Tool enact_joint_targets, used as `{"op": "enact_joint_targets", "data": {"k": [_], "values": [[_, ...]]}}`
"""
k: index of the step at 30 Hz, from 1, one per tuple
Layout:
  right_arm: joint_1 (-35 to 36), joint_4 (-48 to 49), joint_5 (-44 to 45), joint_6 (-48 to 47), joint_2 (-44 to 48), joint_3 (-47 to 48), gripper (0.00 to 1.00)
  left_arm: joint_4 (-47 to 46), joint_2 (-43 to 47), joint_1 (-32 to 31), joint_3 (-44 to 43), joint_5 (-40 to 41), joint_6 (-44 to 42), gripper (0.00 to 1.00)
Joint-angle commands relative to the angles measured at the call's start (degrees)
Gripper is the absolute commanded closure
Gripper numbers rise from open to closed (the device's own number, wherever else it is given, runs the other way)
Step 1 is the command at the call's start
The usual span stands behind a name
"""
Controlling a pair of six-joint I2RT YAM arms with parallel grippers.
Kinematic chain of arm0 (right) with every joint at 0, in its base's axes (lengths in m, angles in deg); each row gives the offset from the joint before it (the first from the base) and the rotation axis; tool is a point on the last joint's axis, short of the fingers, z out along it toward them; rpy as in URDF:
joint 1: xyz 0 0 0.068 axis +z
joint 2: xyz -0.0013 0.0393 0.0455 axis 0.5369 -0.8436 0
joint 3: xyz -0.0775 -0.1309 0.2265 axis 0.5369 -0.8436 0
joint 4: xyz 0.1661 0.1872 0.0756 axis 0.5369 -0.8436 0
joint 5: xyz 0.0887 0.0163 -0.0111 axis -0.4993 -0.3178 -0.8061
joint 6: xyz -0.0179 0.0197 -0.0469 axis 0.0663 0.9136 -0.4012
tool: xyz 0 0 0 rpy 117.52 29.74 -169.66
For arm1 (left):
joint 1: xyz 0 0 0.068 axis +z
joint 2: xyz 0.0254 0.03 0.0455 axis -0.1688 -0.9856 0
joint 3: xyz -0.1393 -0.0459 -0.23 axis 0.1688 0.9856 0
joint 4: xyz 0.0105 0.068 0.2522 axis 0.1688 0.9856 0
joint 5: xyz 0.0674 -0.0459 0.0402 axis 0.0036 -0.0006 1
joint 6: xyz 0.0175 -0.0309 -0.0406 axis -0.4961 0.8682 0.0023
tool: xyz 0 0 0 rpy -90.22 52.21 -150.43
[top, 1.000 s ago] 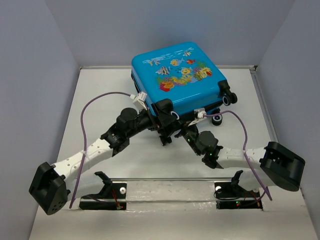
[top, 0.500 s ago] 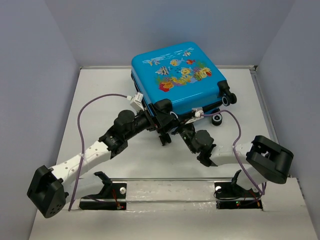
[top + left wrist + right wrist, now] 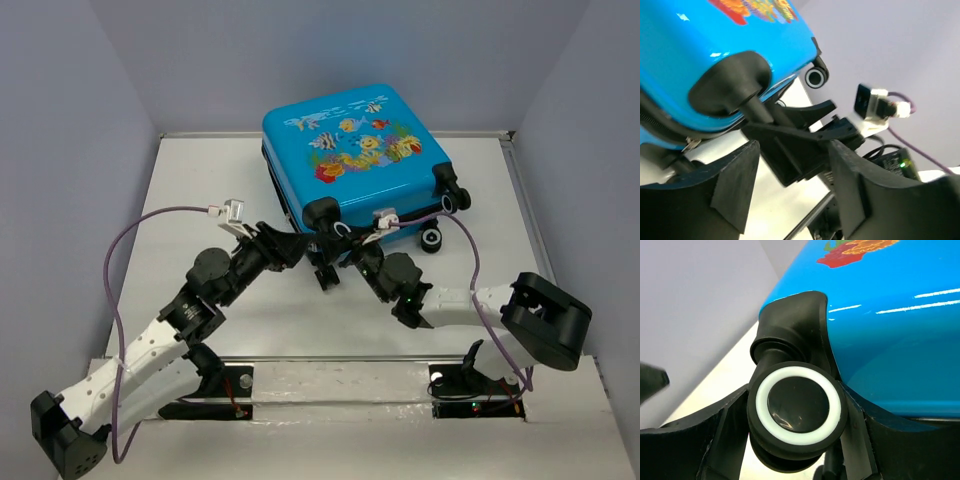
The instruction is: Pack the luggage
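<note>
The luggage is a bright blue hard-shell suitcase lying at the back centre, fish print face up. It fills the top of the left wrist view and the right wrist view. My right gripper is at its near left corner, shut on a black-and-white wheel with a finger on each side. My left gripper is open and empty just left of that corner, below the black wheel housing. Its fingers frame the right gripper's black body.
Two more wheels stick out at the suitcase's right corner. Purple cables loop off both wrists. Black arm mounts sit on the strip at the near edge. Grey walls close the back and sides of the white table.
My left arm has swung to the front and left, pulling its gripper slightly away from the suitcase corner. My right gripper has moved in further to the corner wheel. The suitcase stays put.
</note>
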Motion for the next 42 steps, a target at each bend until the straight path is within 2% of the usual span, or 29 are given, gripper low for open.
{"op": "enact_joint_targets", "data": {"k": [1, 4, 9, 15, 20, 30, 36, 38, 40, 41, 42], "values": [[-0.8, -6.2, 3.1, -6.9, 2.9, 8.7, 0.88, 1.3, 2.6, -0.4, 8.0, 5.9, -2.0, 0.4], [-0.8, -10.6, 3.1, -9.5, 3.4, 10.2, 0.89, -1.9, 0.9, -0.4, 12.1, 5.8, -2.8, 0.45], [-0.8, -16.2, 3.4, -13.2, 3.7, 12.4, 0.89, -7.7, -6.4, -0.4, 13.1, 5.0, -6.4, 0.45], [-0.8, -16.5, 2.2, -13.2, 4.5, 12.5, 0.9, -11.6, -13.4, -0.4, 9.8, 8.6, -10.0, 0.44], [-0.8, -16.1, 1.8, -12.2, 4.3, 12.1, 0.91, -14.6, -16.2, -0.4, 8.1, 11.7, -13.5, 0.39], [-0.8, -15.2, -0.3, -10.9, 5.2, 11.2, 0.92, -20.4, -24.9, -0.4, 4.5, 14.6, -17.5, 0.42], [-0.8, -14.9, -1.8, -10.6, 5.5, 10.7, 0.93, -21.3, -26.2, -0.5, 3.2, 16.0, -18.4, 0.49], [-0.8, -14.1, -2.4, -10.5, 5.5, 10.4, 0.93, -21.6, -26.3, -0.6, 3.0, 17.1, -18.7, 0.58], [-0.3, -14.0, -2.7, -10.8, 5.6, 10.4, 0.93, -21.6, -27.1, -0.6, 2.4, 17.8, -18.8, 0.62], [-0.3, -13.9, -2.7, -11.0, 5.5, 10.4, 0.93, -21.7, -27.5, -0.7, 2.3, 18.7, -18.7, 0.69], [0.4, -13.7, -2.6, -11.3, 5.5, 10.3, 0.93, -21.7, -28.1, -0.7, 2.1, 19.3, -18.6, 0.72]]}}
